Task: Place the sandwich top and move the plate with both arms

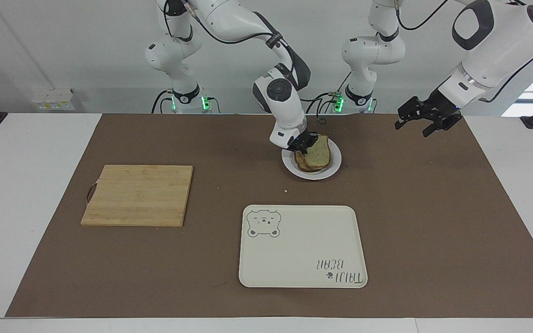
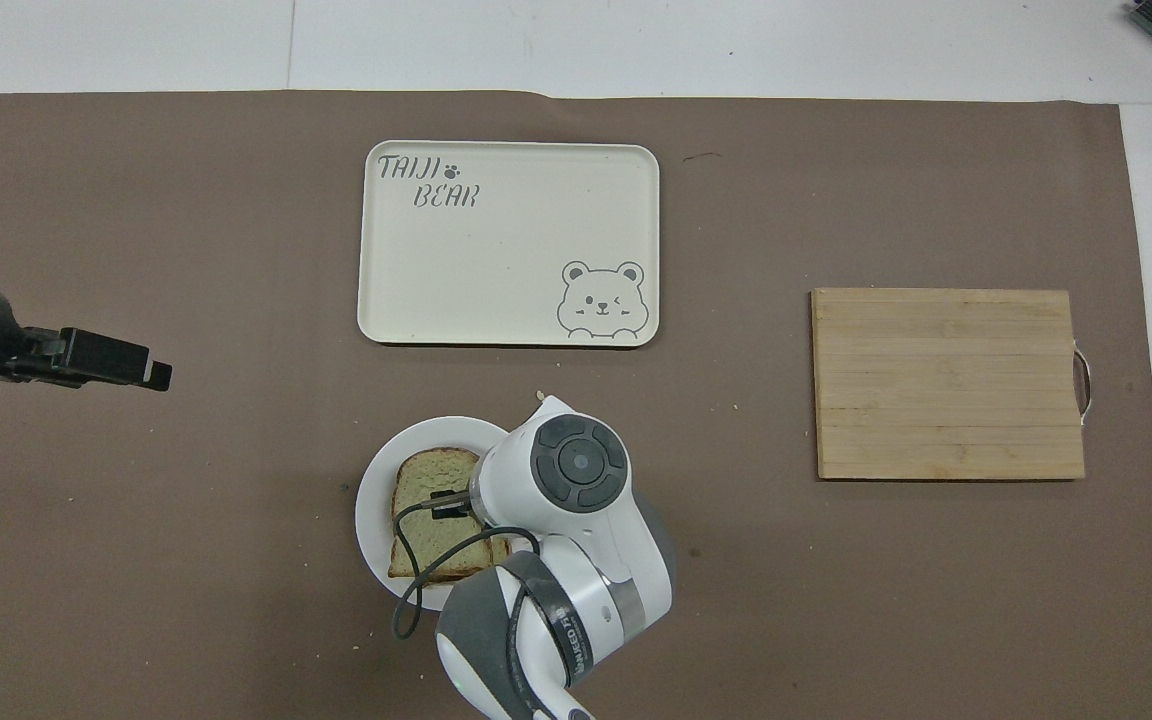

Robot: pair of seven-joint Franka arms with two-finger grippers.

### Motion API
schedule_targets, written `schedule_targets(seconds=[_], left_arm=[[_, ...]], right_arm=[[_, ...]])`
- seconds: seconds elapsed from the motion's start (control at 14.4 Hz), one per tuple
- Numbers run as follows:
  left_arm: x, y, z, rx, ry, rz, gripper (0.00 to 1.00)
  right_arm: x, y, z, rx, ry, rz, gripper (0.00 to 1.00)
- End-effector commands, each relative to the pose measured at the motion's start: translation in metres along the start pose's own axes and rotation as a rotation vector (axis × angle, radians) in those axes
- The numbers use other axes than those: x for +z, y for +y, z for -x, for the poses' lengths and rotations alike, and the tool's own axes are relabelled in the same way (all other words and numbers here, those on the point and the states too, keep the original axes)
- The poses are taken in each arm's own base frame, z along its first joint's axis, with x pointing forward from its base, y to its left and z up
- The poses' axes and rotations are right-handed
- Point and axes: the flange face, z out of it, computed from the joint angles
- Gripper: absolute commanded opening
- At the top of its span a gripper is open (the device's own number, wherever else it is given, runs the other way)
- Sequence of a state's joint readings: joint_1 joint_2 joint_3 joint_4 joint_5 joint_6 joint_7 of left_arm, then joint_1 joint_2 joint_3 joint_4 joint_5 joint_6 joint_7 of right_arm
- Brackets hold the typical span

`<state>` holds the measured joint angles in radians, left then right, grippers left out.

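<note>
The sandwich top [image 1: 319, 151], a pale slice with a brown crust, lies slightly tilted on a lower bread slice [image 1: 301, 163] on the small white plate [image 1: 333, 167]. My right gripper [image 1: 304, 145] is shut on the edge of the sandwich top that faces the right arm's end of the table. In the overhead view the right wrist covers part of the sandwich top [image 2: 431, 480] and the plate [image 2: 373, 500]. My left gripper [image 1: 418, 126] is open and empty, up in the air over the mat at the left arm's end; it also shows in the overhead view [image 2: 151, 372].
A cream rectangular tray with a bear drawing [image 1: 303, 249] lies farther from the robots than the plate. A wooden cutting board [image 1: 139, 194] lies toward the right arm's end. A small crumb [image 1: 285, 190] lies on the brown mat between plate and tray.
</note>
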<state>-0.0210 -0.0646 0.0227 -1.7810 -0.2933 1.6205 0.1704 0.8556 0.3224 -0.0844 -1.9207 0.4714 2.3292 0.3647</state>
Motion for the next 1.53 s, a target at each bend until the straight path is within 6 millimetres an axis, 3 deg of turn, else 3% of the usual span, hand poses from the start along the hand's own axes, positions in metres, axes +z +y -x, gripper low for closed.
schedule_targets(seconds=[0.0, 0.28, 0.49, 0.76, 0.9, 1.11, 1.25, 1.46], left_arm=[[0.014, -0.015, 0.009, 0.02, 0.032, 0.051, 1.0], [0.055, -0.029, 0.014, 0.017, 0.019, 0.11, 1.0], [0.098, -0.034, 0.02, 0.013, 0.003, 0.167, 1.0], [0.164, -0.043, 0.039, 0.021, -0.008, 0.271, 1.0], [0.198, -0.05, 0.053, 0.026, -0.003, 0.298, 1.0], [0.234, -0.044, 0.07, 0.023, -0.009, 0.371, 1.0], [0.26, -0.039, 0.084, 0.018, 0.007, 0.426, 1.0], [0.285, -0.023, 0.097, -0.001, -0.003, 0.453, 0.97]], right_arm=[[-0.005, 0.007, -0.011, -0.027, 0.045, 0.026, 1.0], [-0.038, 0.033, -0.034, -0.015, 0.104, 0.047, 1.0], [-0.087, 0.063, -0.053, -0.002, 0.167, 0.067, 1.0], [-0.151, 0.101, -0.061, 0.017, 0.197, 0.114, 1.0], [-0.178, 0.115, -0.06, 0.031, 0.165, 0.124, 1.0], [-0.206, 0.125, -0.05, 0.048, 0.106, 0.142, 1.0], [-0.23, 0.142, -0.043, 0.039, 0.09, 0.169, 1.0], [-0.267, 0.179, -0.03, 0.044, 0.049, 0.181, 1.0]])
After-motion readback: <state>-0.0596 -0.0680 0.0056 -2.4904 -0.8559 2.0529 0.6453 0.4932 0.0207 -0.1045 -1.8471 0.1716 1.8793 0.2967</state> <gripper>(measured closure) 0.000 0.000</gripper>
